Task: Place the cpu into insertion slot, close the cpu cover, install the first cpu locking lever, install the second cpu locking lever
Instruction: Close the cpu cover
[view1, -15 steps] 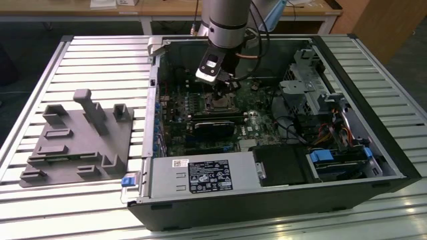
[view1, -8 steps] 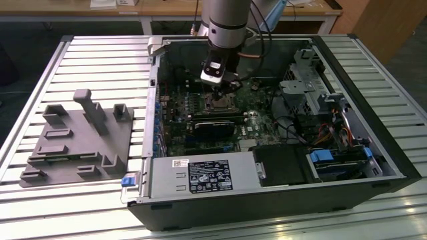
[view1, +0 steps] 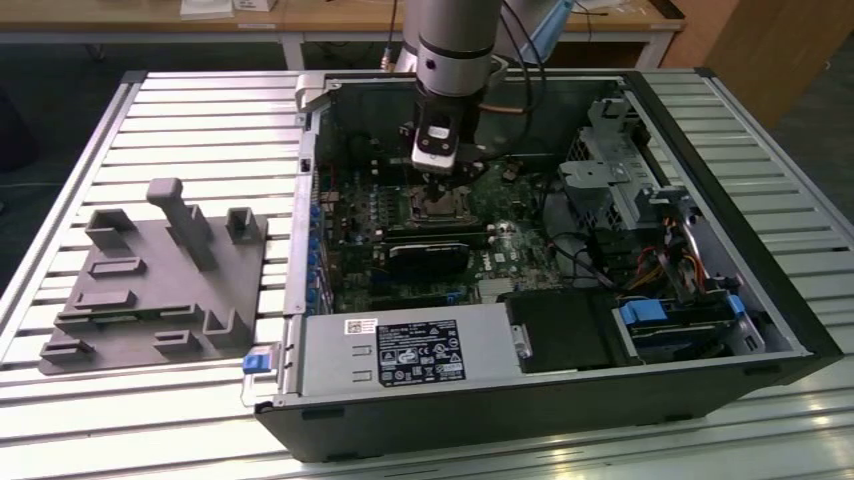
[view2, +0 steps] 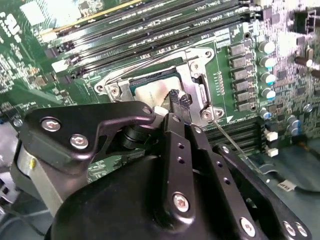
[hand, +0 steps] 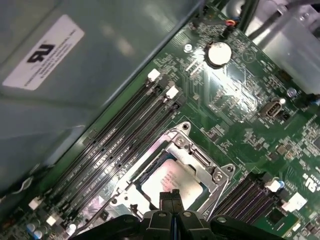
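Claw state: your claw (hand: 170, 198) has its two fingertips pressed together, with nothing caught between them.
Claw position: in the exterior view your claw (view1: 435, 178) hangs down inside the open computer case (view1: 747, 250), right over the socket area of the motherboard (hand: 235, 95).
Cpu: the cpu (hand: 170, 181) sits in its socket directly under the claw tips, with its silvery top facing up. You also see the cpu (view2: 152, 91) just beyond the fingertips in the second wrist view.
Cpu cover: the cpu cover (hand: 197, 156) lies down around the cpu and frames it through its square window. Its far edge is just past the claw tips.
Contact: you cannot tell whether the tips touch the cover or the chip.
Lever: a thin lever rod (view2: 235, 145) slants out from the socket corner beside the claw.
Memory slots: long black memory slots (hand: 120, 145) run along one side of the socket, near the claw.
Case: it lies open on the slatted desk (view1: 200, 130).
Fixture: a grey fixture (view1: 147, 280) rests on the desk outside the case, well apart from the claw.
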